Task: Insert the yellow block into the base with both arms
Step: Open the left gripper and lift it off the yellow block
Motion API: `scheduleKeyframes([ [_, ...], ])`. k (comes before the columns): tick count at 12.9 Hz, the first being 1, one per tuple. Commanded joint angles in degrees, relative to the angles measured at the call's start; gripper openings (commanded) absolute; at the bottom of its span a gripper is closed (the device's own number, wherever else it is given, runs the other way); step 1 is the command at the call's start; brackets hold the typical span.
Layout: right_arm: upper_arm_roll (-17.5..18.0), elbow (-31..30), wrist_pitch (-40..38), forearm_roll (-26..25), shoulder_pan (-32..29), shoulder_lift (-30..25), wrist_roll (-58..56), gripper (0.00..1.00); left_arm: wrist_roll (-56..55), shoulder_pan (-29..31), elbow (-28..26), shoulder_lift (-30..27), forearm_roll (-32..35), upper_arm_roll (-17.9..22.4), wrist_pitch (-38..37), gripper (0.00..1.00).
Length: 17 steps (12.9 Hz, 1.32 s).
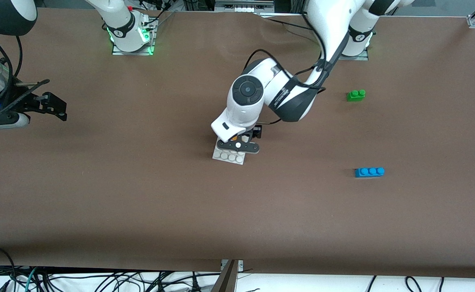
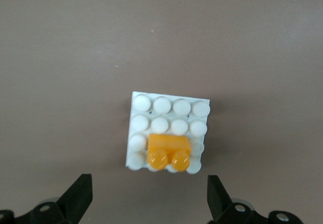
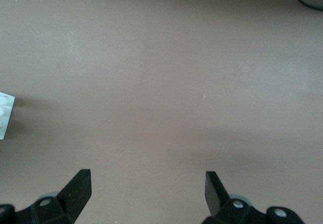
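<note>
The yellow block (image 2: 169, 151) sits on the white studded base (image 2: 171, 106), along one edge row, and nothing grips it. My left gripper (image 2: 149, 182) hangs open well above the base, its fingers wide of the block on either side. In the front view the left gripper (image 1: 243, 142) covers most of the base (image 1: 229, 156) at mid-table, and only a sliver of the yellow block (image 1: 235, 138) shows. My right gripper (image 1: 55, 107) waits open and empty over bare table at the right arm's end. The right wrist view shows its open gripper (image 3: 147, 178) and a corner of the base (image 3: 5, 114).
A green two-stud brick (image 1: 356, 95) lies toward the left arm's end of the table. A longer blue brick (image 1: 369, 172) lies at the same end, nearer to the front camera. The brown table (image 1: 140, 194) carries nothing else.
</note>
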Motion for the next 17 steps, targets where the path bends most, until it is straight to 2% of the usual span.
scheduleKeyframes([
  [1, 0.72, 0.55, -0.76, -0.35, -0.86, -0.03, -0.91, 1.00, -3.25, 1.09, -2.94, -4.75, -0.56, 0.63, -3.68, 1.00],
  [4, 0.72, 0.55, -0.76, -0.26, -0.86, -0.03, -0.91, 1.00, -3.27, 2.67, -3.03, -6.60, 1.19, 1.51, -7.29, 1.00],
  [7, 0.72, 0.63, -0.76, -0.26, -0.86, -0.03, -0.91, 1.00, -3.18, 3.46, -2.94, -8.45, 6.19, 2.91, -9.49, 1.00],
  [9, 0.64, 0.55, -0.76, -0.26, -0.86, -0.03, -0.91, 1.00, -2.74, 5.56, -2.59, -8.81, 5.33, 3.28, -9.58, 1.00],
  [17, 0.72, 0.55, -0.68, -0.08, -0.86, -0.03, -0.82, 1.00, -2.83, 5.40, -2.68, -8.54, 4.36, 3.18, -9.58, 1.00],
])
